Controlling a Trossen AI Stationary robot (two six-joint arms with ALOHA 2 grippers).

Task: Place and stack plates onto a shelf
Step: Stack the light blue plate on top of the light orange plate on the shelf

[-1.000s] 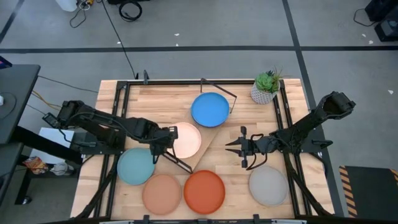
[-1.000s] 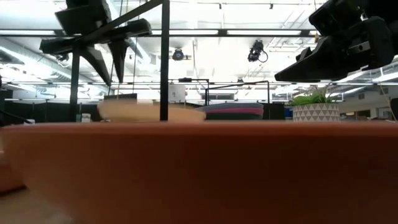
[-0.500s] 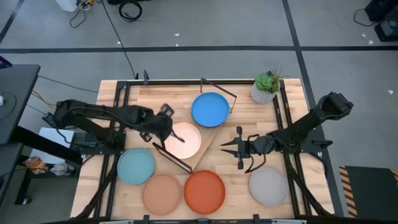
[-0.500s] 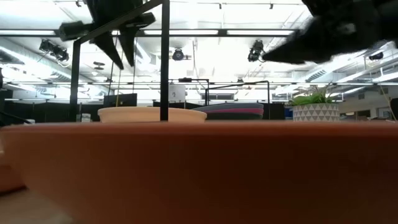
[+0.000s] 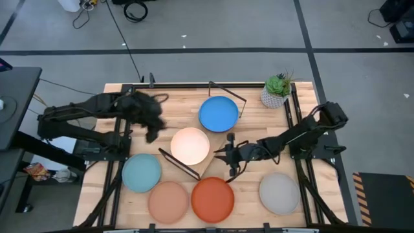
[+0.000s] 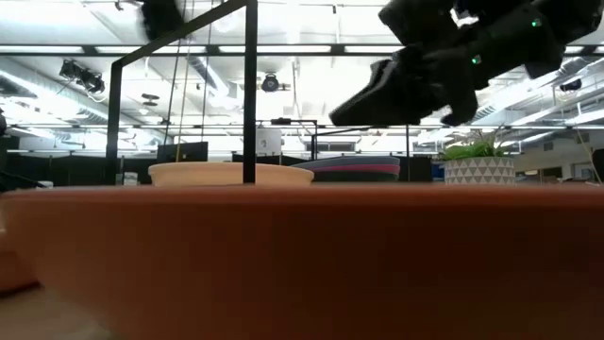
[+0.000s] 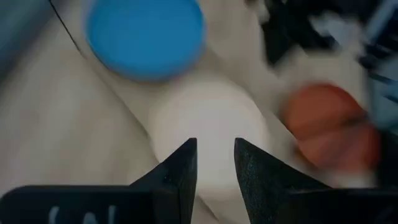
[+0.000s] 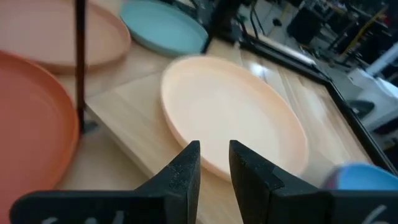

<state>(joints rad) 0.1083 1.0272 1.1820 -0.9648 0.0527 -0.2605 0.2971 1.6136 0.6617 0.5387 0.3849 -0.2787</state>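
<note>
The cream plate lies flat on the near end of the light-wood shelf, and the blue plate sits at the shelf's far end. In the low view the blue plate tops a short stack. My left gripper hangs open above the table, left of the cream plate and clear of it. My right gripper is open and hovers just right of the cream plate, its fingers pointing at the plate's rim without touching it.
Along the near edge lie the light blue plate, the peach plate, the orange plate and the grey plate. A potted plant stands at the far right corner. The shelf's black wire frame stands up beside the cream plate.
My left gripper has let go of the cream plate, risen, and drawn back toward the table's far left. The plate has settled flat on the shelf. My right gripper has moved toward the table's left, closing on the cream plate.
</note>
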